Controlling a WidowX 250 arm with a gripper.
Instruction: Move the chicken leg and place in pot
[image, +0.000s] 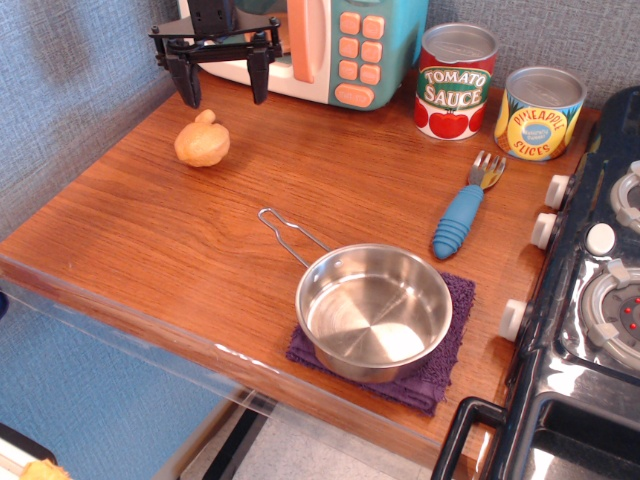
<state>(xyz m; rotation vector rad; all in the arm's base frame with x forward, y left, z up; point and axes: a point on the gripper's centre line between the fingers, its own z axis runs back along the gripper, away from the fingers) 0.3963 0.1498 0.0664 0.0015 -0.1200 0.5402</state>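
- Bench (200, 240): brown wood-grain top.
- Toy microwave (345, 45): teal and cream with orange buttons, at rear.
- Tomato sauce can (455, 82): upright, beside pineapple slices can (538, 113).
- Fork (465, 208): blue handle, lying flat.
- Purple cloth (450, 345): near front edge.
- Toy stove (590, 300): black, at right.
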